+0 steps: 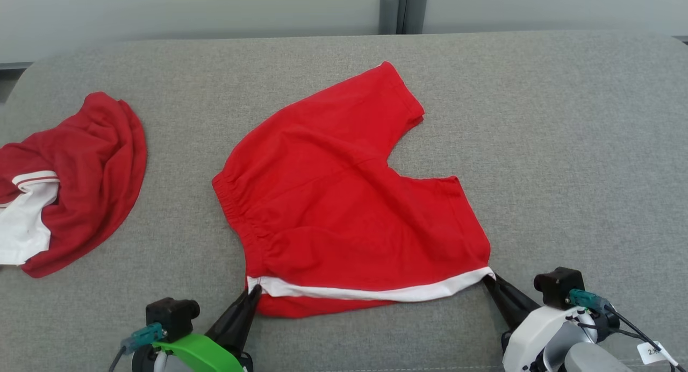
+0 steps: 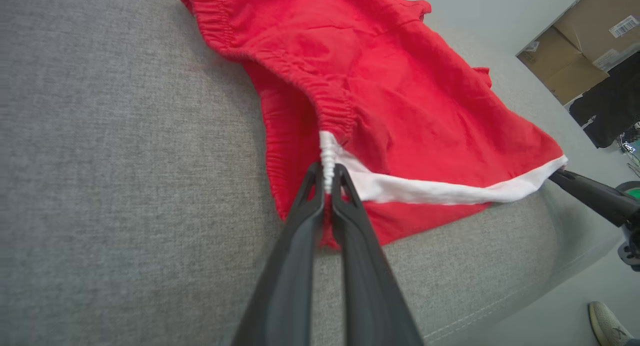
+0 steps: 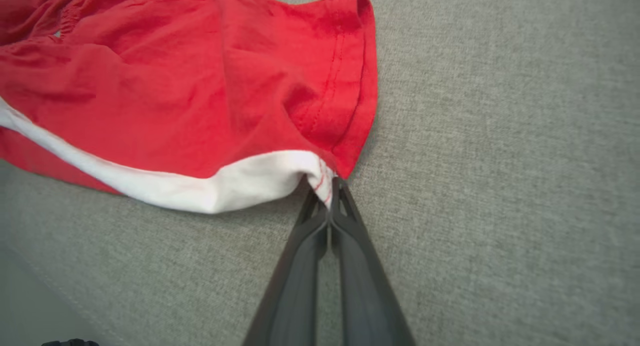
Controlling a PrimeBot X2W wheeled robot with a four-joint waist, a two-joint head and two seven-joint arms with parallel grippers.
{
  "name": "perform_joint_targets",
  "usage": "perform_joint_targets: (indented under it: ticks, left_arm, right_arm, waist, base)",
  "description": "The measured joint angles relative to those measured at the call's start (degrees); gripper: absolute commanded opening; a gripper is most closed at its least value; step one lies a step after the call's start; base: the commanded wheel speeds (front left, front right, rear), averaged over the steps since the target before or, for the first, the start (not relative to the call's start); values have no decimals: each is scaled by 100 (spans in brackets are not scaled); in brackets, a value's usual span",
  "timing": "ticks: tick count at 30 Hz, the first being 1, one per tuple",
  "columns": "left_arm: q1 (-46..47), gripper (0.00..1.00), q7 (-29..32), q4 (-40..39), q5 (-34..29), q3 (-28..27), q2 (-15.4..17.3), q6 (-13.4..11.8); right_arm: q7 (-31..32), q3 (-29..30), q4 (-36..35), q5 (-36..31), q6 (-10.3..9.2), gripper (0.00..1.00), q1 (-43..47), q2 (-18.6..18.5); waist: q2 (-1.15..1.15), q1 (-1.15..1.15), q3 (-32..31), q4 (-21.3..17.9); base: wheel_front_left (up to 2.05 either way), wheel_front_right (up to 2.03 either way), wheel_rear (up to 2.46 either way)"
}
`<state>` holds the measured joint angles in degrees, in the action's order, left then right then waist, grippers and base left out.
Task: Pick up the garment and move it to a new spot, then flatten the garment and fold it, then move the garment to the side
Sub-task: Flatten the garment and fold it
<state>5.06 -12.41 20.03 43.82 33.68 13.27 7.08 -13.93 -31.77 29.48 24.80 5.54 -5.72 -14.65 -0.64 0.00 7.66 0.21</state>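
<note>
The garment (image 1: 344, 200) is a pair of red shorts with a white side stripe, spread on the grey padded table (image 1: 564, 146). My left gripper (image 1: 253, 292) is shut on its near left corner, where the white stripe meets the elastic waistband (image 2: 327, 158). My right gripper (image 1: 489, 278) is shut on the near right corner, at the stripe's other end by the leg hem (image 3: 322, 178). The left wrist view also shows the right gripper's fingers (image 2: 595, 193) at the stripe's far end. The white stripe (image 1: 376, 291) runs slack between both grips.
A second red and white garment (image 1: 70, 184) lies crumpled at the table's left edge. Grey posts (image 1: 403, 9) stand behind the far edge. The left wrist view shows cardboard boxes (image 2: 580, 51) beyond the table's right end and a shoe (image 2: 607, 323) on the floor beyond the table's near edge.
</note>
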Motion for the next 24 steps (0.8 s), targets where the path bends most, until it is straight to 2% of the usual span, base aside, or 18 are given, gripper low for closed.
perform_joint_targets:
  ticks: [5,11,15,24]
  left_arm:
    - [-4,0,174,-379,419,-13,138,0]
    - [-76,0,434,-1016,927,-55,521,2]
    - [-222,0,634,-1504,1235,1,622,3]
    - [-842,0,998,-2507,1703,-20,1096,3]
  right_arm:
    - [0,119,-304,166,51,0,0,-181]
    - [2,328,-791,372,100,0,4,-615]
    - [46,553,-1168,655,100,0,98,-880]
    - [398,801,-2139,1322,101,0,898,-1157]
  waist:
    - [0,0,-62,-11]
    - [0,0,-116,-86]
    - [0,0,-149,-120]
    - [0,0,-173,-203]
  base:
    - [0,0,0]
    - [0,0,0]
    - [0,0,0]
    - [0,0,0]
